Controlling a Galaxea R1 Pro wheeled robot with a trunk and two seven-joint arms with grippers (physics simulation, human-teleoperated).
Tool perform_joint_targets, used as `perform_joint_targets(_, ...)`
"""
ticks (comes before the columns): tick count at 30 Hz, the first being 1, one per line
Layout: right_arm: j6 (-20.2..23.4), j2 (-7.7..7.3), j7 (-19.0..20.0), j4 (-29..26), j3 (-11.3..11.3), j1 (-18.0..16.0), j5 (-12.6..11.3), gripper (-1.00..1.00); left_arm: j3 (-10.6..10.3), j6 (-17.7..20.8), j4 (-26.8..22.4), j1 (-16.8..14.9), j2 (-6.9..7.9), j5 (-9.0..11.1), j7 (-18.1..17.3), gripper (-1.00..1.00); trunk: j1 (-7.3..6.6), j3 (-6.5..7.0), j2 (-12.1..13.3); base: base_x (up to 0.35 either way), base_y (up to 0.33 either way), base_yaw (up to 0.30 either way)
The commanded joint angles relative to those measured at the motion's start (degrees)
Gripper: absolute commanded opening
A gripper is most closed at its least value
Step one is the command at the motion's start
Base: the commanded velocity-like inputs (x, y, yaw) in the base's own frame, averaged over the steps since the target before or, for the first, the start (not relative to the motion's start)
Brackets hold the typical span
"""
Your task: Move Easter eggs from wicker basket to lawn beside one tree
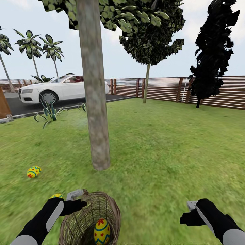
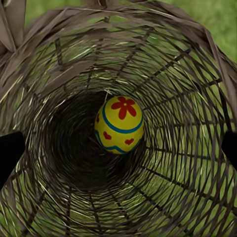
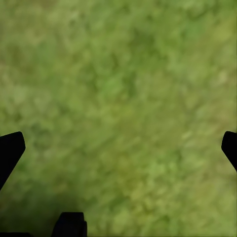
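Note:
The wicker basket (image 1: 110, 209) stands on the lawn (image 1: 163, 153) just in front of me, its mouth facing up. One Easter egg (image 1: 101, 232) rests inside it, and the left wrist view shows this egg (image 2: 119, 124) deep in the basket (image 2: 187, 98). A second egg (image 1: 34, 171) lies on the grass left of the tree (image 1: 95, 102). A third egg (image 1: 56, 196) peeks out behind my left arm. My left gripper (image 1: 76, 200) is open at the basket's rim, holding nothing. Over bare grass to the right, my right gripper (image 1: 189, 211) is open too.
The trunk stands about a basket's length beyond the basket. A white car (image 1: 58, 89) is parked on a driveway at the back left, with spiky plants (image 1: 51, 112) at the lawn's edge. A slatted fence (image 1: 163, 89), another tree (image 1: 147, 83) and a dark conifer (image 1: 212, 51) line the back.

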Motion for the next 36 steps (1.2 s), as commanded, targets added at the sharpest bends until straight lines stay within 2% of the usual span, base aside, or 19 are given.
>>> perform_joint_targets(1,0.25,-0.08,-0.04,-0.07,0.36,-0.04,-0.33,1.00,-0.12,0.18,-0.05,-0.03,0.05,-0.16,-0.19,1.00,0.22,-0.25,-0.45,0.000,0.000,0.000)
perform_joint_targets(17,0.29,-0.08,-0.04,-0.07,0.36,-0.04,-0.34,1.00,-0.12,0.18,-0.05,-0.06,-0.08,-0.16,-0.16,1.00,3.73,-3.12,-6.86,0.000,0.000,0.000)
perform_joint_targets(36,0.29,-0.11,-0.05,-0.07,0.36,-0.04,-0.32,1.00,-0.12,0.18,0.03,-0.02,-0.91,-0.16,-0.12,1.00,7.90,-6.53,-14.48,0.000,0.000,0.000)
